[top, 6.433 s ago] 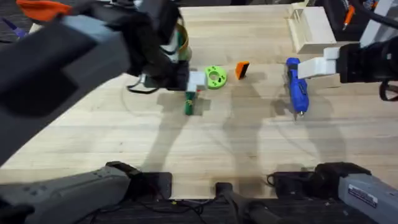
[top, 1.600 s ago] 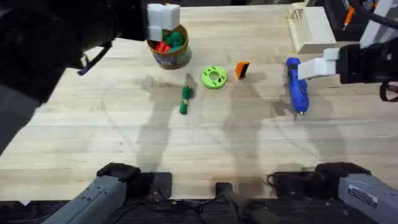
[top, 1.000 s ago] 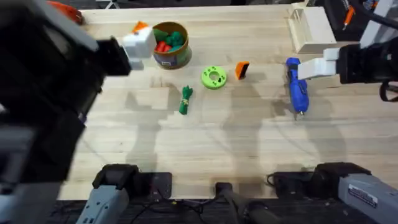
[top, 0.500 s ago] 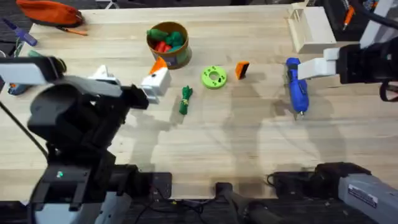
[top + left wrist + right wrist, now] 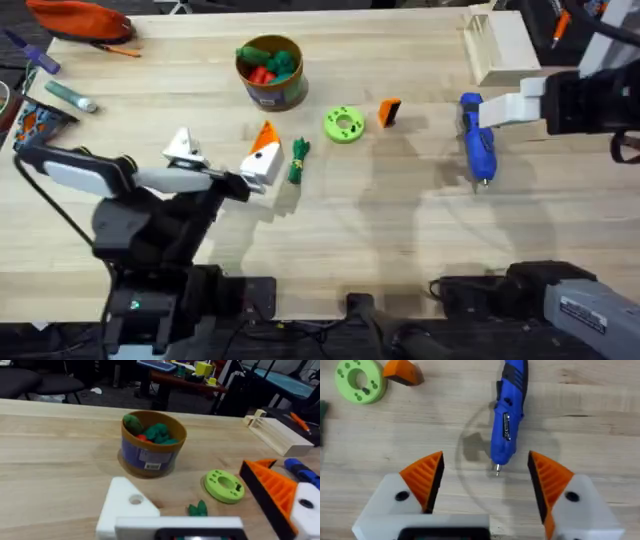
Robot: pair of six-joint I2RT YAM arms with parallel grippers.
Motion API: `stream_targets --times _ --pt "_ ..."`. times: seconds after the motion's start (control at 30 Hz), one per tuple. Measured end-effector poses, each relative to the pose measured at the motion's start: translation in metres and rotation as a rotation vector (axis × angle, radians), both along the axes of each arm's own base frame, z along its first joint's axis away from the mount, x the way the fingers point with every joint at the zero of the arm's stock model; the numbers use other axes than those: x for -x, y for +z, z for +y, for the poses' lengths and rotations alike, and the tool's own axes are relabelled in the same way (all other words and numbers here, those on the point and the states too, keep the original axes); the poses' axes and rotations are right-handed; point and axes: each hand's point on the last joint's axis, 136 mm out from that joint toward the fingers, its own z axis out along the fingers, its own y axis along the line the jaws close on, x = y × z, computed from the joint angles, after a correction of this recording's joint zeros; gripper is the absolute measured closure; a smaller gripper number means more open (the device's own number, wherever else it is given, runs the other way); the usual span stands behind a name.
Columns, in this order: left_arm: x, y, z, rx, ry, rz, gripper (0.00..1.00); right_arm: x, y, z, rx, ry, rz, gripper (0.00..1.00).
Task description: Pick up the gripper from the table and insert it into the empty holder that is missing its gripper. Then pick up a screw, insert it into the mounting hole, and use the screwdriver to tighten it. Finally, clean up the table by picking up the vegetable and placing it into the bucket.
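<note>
The left claw (image 5: 225, 160), spread wide with one plain white finger holder (image 5: 184, 150) bare, hangs beside the slim dark green toy vegetable (image 5: 298, 160) on the wooden worktop (image 5: 400, 220). The small orange wedge-shaped finger pad (image 5: 389, 112) lies near the blue cylindrical screwdriver (image 5: 478, 145), below the released right claw (image 5: 485, 480).

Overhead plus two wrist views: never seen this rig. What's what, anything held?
These are two robot arms at a table. The overhead camera looks down from above their bases, and each wrist camera looks past its own gripper. The left gripper is open and holds nothing; one finger is a bare white holder missing its pad. The right gripper hangs open over the blue screwdriver. Also on the table: a loose orange pad, green vegetable, tan bucket and lime disc.
</note>
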Motion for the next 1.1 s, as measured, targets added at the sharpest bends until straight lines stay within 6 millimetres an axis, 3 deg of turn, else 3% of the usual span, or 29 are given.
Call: stream_targets --times 0.07,0.33,0.6,0.83,1.1 --pt "0.001 -0.009 0.0 0.002 0.0 0.004 0.015 0.0 0.0 0.0 0.0 0.0 0.0 0.056" --pt "0.003 0.002 -0.002 0.003 -0.014 -0.05 0.016 0.0 0.0 0.0 0.0 0.0 0.0 0.055" --pt "0.014 0.004 -0.028 0.017 -0.179 -0.055 0.015 0.0 0.0 0.0 0.0 0.0 0.0 0.055" --pt "0.045 0.002 -0.069 0.016 -0.477 -0.054 0.015 0.0 0.0 0.0 0.0 0.0 0.0 0.056" --pt "0.082 0.0 -0.097 0.028 -0.742 -0.047 0.015 0.0 0.0 0.0 0.0 0.0 0.0 0.056"
